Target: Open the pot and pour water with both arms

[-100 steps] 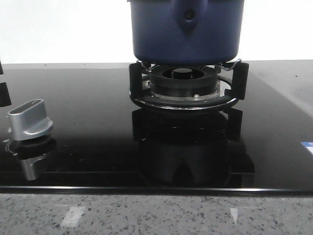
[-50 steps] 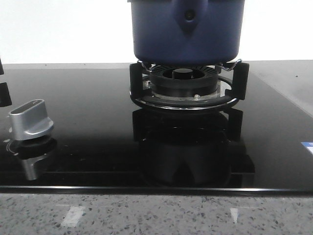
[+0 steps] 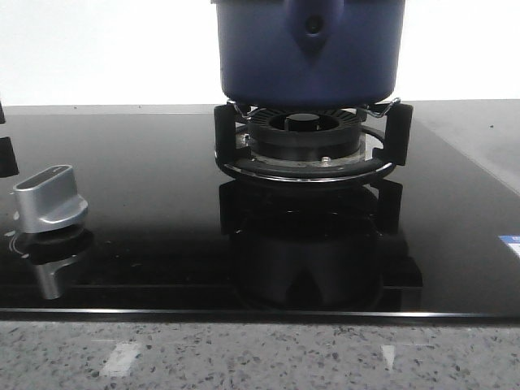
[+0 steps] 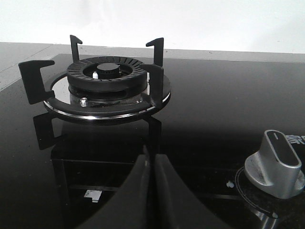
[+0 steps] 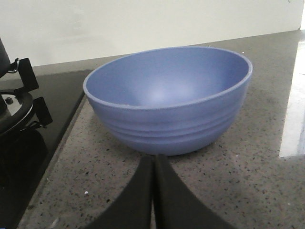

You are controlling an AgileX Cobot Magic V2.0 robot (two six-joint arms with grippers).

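Note:
The dark-blue pot [image 3: 309,57] stands on the black burner grate [image 3: 313,142] at the back centre of the front view. Its triangular handle mount with the round rivet [image 3: 312,26] faces the camera, and its top is cut off by the frame. Neither gripper shows in the front view. In the left wrist view my left gripper [image 4: 151,160] is shut and empty, low over the black glass hob in front of a second, bare burner [image 4: 102,76]. In the right wrist view my right gripper [image 5: 153,161] is shut and empty, just in front of a blue bowl [image 5: 167,100].
A silver knob [image 3: 50,199] sits on the hob [image 3: 146,260] at the left and also shows in the left wrist view [image 4: 279,164]. The bowl stands on the speckled grey counter [image 5: 248,176], right of the hob's edge. The pot's grate [image 5: 24,78] shows beside the bowl.

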